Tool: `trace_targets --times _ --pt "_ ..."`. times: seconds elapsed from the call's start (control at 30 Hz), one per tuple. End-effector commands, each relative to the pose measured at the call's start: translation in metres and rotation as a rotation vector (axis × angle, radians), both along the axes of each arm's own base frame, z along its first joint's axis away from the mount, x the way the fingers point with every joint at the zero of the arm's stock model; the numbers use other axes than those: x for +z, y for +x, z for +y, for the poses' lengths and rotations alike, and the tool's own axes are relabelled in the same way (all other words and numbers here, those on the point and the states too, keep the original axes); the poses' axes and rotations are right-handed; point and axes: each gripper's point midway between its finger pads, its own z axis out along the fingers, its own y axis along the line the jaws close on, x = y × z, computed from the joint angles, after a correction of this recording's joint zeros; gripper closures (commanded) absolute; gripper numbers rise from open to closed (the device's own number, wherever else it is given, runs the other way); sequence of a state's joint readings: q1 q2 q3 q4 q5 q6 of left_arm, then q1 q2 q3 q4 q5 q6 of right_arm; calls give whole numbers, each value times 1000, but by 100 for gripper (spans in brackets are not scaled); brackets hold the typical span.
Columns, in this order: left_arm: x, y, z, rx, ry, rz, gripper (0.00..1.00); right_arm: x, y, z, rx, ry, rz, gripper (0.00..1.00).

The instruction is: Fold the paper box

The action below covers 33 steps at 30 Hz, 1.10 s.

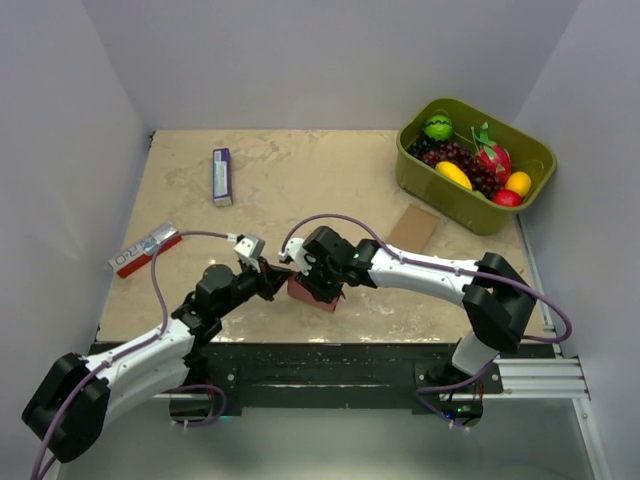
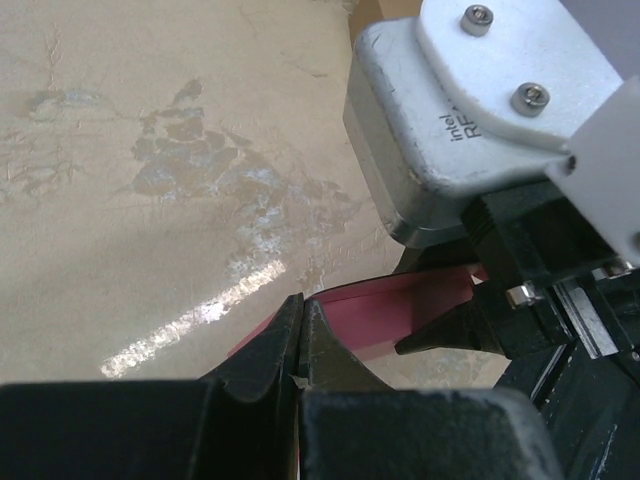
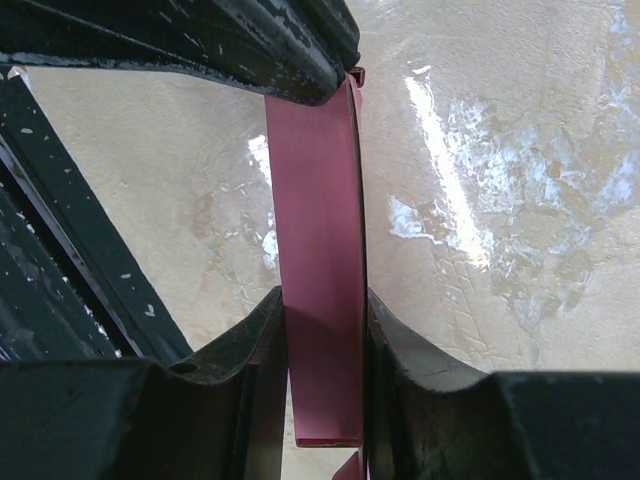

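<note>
The paper box [image 1: 312, 294] is a small pink-red card packet held just above the table near its front middle. My right gripper [image 1: 318, 280] comes from the right and is shut across it; in the right wrist view both fingers [image 3: 250, 350] press the sides of the upright pink card [image 3: 320, 200], with the gripper [image 3: 325, 335] around it. My left gripper [image 1: 277, 279] meets the box from the left. In the left wrist view its jaws [image 2: 300, 320] are shut on the near edge of the pink card [image 2: 400, 310].
A green tub [image 1: 452, 203] of toy fruit stands at the back right, with a brown card piece [image 1: 413, 227] beside it. A purple-and-white packet [image 1: 222, 176] lies at the back left and a red-and-white packet [image 1: 146, 249] at the left edge. The right wrist camera [image 2: 470, 110] is close above my left gripper.
</note>
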State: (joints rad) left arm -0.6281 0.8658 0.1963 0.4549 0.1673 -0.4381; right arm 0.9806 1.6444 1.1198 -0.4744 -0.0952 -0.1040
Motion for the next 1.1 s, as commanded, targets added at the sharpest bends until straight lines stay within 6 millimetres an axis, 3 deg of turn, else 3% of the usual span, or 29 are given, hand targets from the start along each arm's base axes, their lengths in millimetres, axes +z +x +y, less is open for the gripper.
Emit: trace_targets --times 0.0,1.07 --pt "1 -9 -7 -31 -62 -7 100 3 29 -6 -113 -7 -93 83" --pt "-19 -12 0 27 -120 -4 100 -5 23 -3 -88 -21 -76 85"
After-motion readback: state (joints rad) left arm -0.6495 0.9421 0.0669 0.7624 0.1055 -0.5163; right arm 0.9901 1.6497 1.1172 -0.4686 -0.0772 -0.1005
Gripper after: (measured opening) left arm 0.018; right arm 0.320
